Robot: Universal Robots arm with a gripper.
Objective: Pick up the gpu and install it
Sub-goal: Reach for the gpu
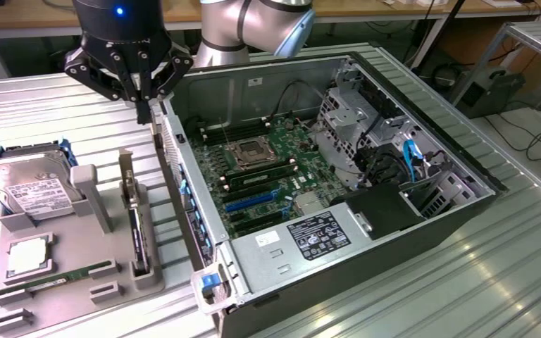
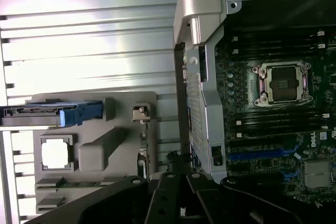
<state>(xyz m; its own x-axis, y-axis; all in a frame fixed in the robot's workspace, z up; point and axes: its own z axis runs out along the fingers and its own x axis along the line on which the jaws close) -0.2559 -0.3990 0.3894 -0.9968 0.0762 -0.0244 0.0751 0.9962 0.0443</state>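
Hovering beside the open computer case (image 1: 444,232), the gripper (image 1: 144,116) is clenched on nothing (fingers together); the gpu (image 1: 137,225) stands on edge along the grey holder's (image 1: 36,231) case-side edge.

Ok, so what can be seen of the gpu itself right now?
The gpu is a slim dark card standing on its long edge in a slot of the grey parts holder, beside the open computer case. A silvery metal bracket rises at its far end. Seen edge-on, its fan face cannot be made out. It sits uninstalled, and the holder alone touches it. The gripper hangs above and beyond it, apart.
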